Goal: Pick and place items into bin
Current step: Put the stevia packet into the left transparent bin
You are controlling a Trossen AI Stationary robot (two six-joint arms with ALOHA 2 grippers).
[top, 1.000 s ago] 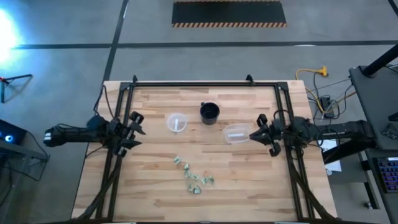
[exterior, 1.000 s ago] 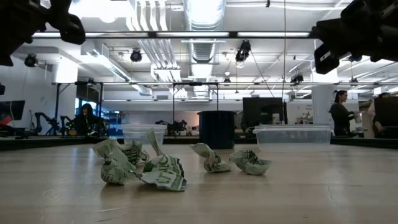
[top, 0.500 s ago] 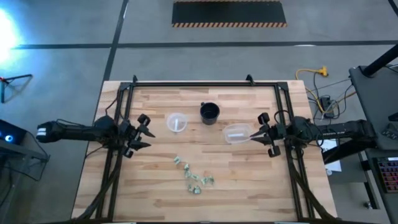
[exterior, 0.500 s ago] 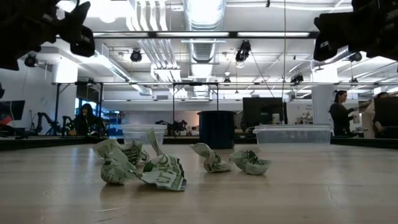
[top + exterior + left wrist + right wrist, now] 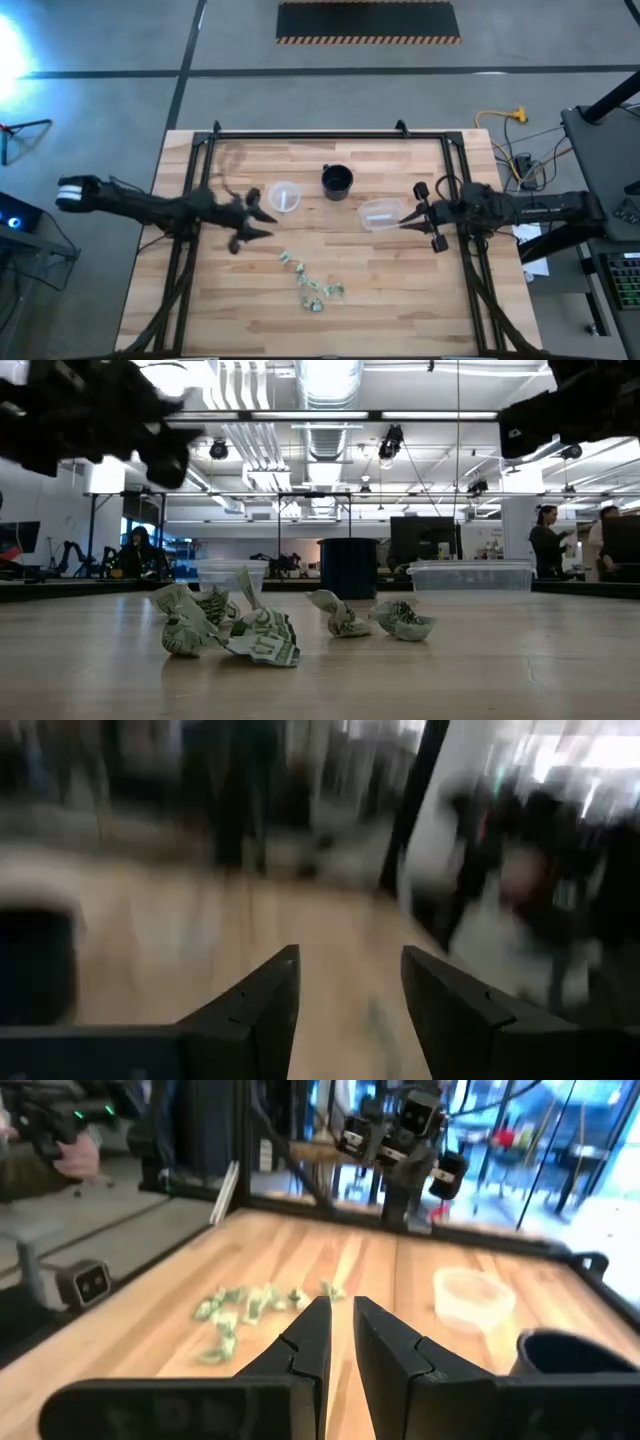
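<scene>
bare wood around items, cups well behind

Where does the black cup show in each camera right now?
High view: black cup, top centre of table.
Low view: centre, far behind the crumpled pieces.
Left wrist: too blurred to tell.
Right wrist: lower right edge.
Shared landmark: the round clear cup beside it.

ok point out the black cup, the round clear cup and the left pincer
black cup [image 5: 337, 181], high view, on its dark inside
round clear cup [image 5: 285, 196], high view, on its see-through bottom
left pincer [image 5: 258, 222], high view, midway between its open fingertips
</scene>
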